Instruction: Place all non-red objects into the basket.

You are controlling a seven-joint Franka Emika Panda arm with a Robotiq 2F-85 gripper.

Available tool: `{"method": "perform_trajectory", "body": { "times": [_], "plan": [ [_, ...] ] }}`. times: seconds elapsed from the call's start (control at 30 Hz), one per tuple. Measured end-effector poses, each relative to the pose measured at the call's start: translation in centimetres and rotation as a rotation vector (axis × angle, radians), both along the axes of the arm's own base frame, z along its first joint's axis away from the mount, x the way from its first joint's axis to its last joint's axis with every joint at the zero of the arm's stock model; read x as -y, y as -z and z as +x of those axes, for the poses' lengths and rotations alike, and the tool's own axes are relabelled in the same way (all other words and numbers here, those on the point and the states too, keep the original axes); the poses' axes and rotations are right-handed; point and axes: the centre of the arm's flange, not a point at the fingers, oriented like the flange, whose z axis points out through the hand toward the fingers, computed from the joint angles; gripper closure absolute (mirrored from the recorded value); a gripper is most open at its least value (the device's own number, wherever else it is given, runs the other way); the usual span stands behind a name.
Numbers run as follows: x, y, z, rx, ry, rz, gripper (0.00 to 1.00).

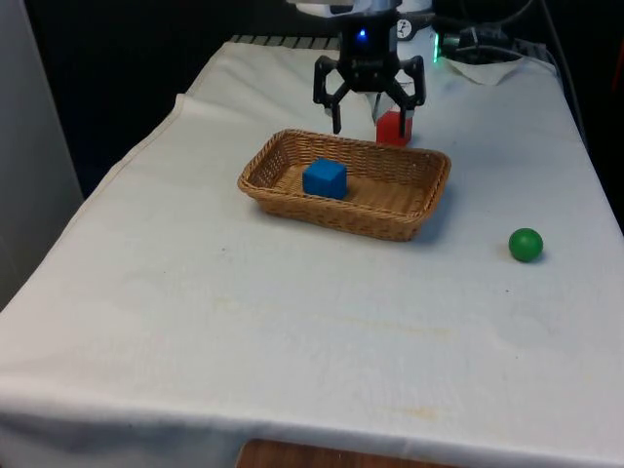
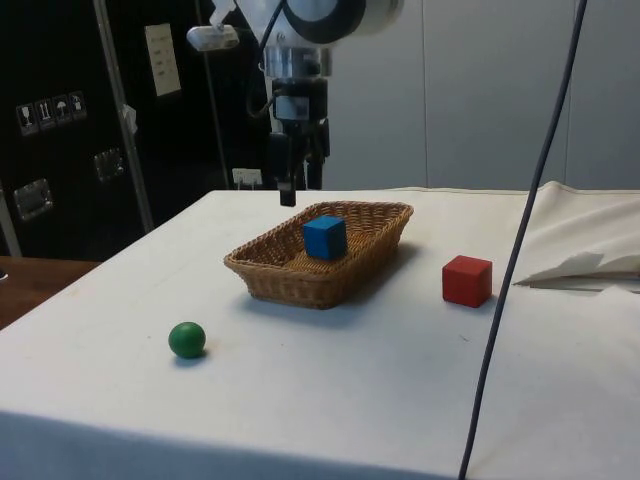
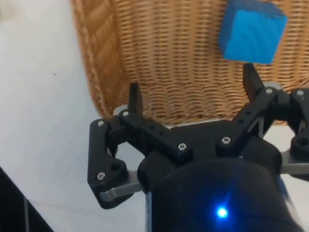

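One of two non-red pieces is in; the green ball is left.

The gripper (image 1: 371,109) hangs at upper centre of the front frame, above the far rim of the wicker basket (image 1: 409,222), its fingers spread wide with nothing between them. In the wrist view the blue cube (image 3: 252,33) lies on the weave beyond the open fingertips (image 3: 134,96); it sits in the basket's left half in the front frame. The green ball (image 1: 526,245) rests on the cloth at right of centre, well apart from the basket. The red cube (image 1: 394,128) stands just behind the basket, rightly outside. The white cloth (image 1: 292,341) is slightly creased and faintly stained; in the side view, dark cabinets (image 2: 60,130) fill the upper left.
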Motion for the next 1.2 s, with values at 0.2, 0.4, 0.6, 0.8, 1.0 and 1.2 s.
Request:
{"method": "perform_trajectory", "body": {
  "times": [0.2, 0.4, 0.6, 0.8, 1.0, 1.2],
  "plan": [
    [-1.9, -0.5, 0.1, -0.002, -0.006, 0.0, 0.0],
    [-4.1, -1.2, 0.1, -0.009, -0.016, 0.002, 0.0],
    [-6.2, -1.6, 0.2, -0.012, -0.026, 0.007, 0.0],
    [-8.4, -1.9, 0.4, -0.009, -0.043, 0.014, 0.0],
    [-10.1, -2.0, 1.1, -0.007, -0.062, 0.016, 0.0],
    [-11.7, -1.9, 2.3, -0.001, -0.077, 0.017, 0.0]
  ]
}}
